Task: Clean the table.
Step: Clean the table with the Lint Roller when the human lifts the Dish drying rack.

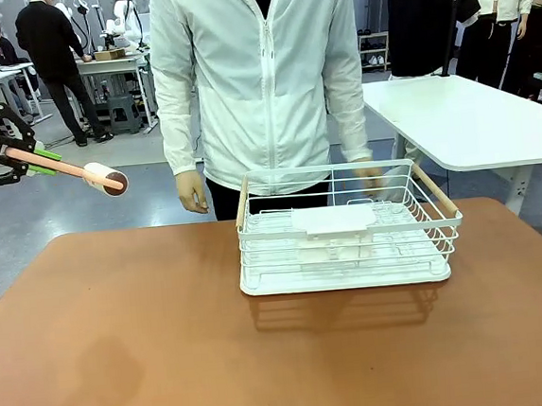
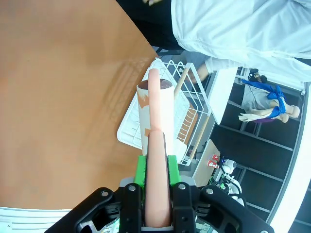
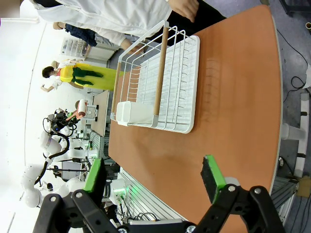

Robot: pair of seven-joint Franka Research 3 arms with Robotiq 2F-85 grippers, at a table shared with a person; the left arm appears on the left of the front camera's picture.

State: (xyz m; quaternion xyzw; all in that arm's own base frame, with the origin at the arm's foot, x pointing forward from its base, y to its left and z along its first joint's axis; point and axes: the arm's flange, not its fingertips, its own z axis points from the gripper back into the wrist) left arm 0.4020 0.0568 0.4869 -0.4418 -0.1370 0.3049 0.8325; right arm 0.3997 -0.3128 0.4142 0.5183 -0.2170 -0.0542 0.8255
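Two grippers, one lint roller, one table carrying one wire rack.

Nearest, the right gripper (image 3: 153, 177) hangs above the table (image 1: 122, 349), its two green-padded fingers (image 3: 212, 177) spread wide with nothing between them. The left gripper (image 1: 35, 159) is pinched on the pink handle of the single lint roller (image 1: 107, 176), held in the air off the table's far left corner, with the roll end clear of the top. The one reddish-brown table spans the foreground. On its far right part stands one white wire rack (image 1: 344, 225) with two wooden handles and one white insert. Behind it stands one person (image 1: 264, 71) in a white jacket. One hand (image 1: 192, 191) hangs by the far edge and the other hand (image 1: 368, 171) is at the rack's far rim; I cannot tell whether that hand touches the rim. Beyond, at right, is one white-topped table (image 1: 473, 119).
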